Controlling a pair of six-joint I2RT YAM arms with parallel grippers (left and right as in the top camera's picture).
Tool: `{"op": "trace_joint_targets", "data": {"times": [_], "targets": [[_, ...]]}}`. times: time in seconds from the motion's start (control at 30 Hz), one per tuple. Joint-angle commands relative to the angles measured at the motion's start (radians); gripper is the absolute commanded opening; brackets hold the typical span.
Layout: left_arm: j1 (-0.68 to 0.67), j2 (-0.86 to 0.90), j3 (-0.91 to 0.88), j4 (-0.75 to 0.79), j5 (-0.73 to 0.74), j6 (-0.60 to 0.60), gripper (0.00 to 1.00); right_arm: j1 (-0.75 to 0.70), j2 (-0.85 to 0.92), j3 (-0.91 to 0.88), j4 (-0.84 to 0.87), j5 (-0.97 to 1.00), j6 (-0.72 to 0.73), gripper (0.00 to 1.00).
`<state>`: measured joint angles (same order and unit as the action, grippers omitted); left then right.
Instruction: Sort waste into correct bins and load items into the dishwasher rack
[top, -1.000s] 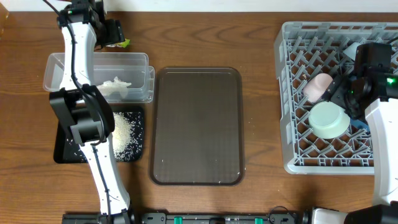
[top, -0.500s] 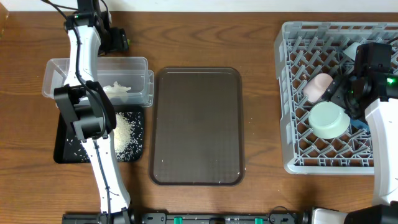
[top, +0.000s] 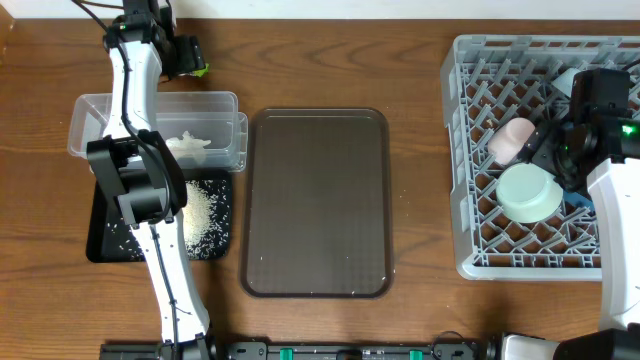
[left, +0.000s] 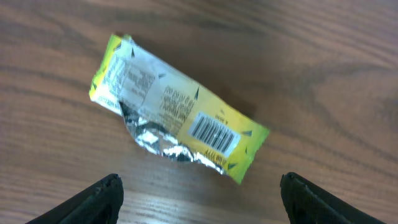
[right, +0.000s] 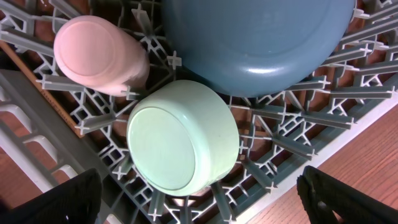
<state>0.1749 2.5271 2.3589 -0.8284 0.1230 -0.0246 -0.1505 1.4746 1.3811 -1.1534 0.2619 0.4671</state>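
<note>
Over the last second the left arm has come down a little behind the tub (top: 90, 110). In the last half second it hardly moved. The left tool (left: 200, 182) now hangs over the wrapper (left: 177, 127), which lies flat on the bare counter (left: 323, 56) behind the tub, outside any bin. The two fingers stand wide apart, one at each side, and touch nothing, so this tool is open and empty. The right arm has not moved at all. The right tool (right: 199, 180) is also spread open and empty, over the mint bowl (right: 180, 140), the pink cup (right: 99, 53) and the blue dish (right: 255, 37), all sitting in the rack (top: 455, 150).

The tissue (top: 185, 142) is in the tub and the rice (top: 200, 215) is in the black tray (top: 100, 245), so the wrapper looks like the last waste to sort, and a grasp seems near.

From overhead only a green corner of the wrapper shows beside the tool. The left arm covers parts of the tub and the black tray. In both wrist views the fingers are cut off by the lower edge. The light-blue bowl is not clear; a pale shape behind the right arm may be it
</note>
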Motion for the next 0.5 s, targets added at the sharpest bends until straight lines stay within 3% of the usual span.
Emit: {"op": "trace_joint_targets", "data": {"times": [0.0, 0.1, 0.47], "targets": [[0.005, 0.013, 0.02, -0.042, -0.056, -0.005, 0.84, 0.0, 0.001, 0.006, 0.001, 0.01, 0.015, 0.99], [0.006, 0.013, 0.02, -0.091, -0.113, 0.015, 0.84, 0.0, 0.001, 0.006, 0.001, 0.01, 0.015, 0.99], [0.021, 0.013, 0.015, -0.246, -0.104, 0.021, 0.82, 0.0, 0.001, 0.006, 0.0, 0.01, 0.015, 0.99]]}}
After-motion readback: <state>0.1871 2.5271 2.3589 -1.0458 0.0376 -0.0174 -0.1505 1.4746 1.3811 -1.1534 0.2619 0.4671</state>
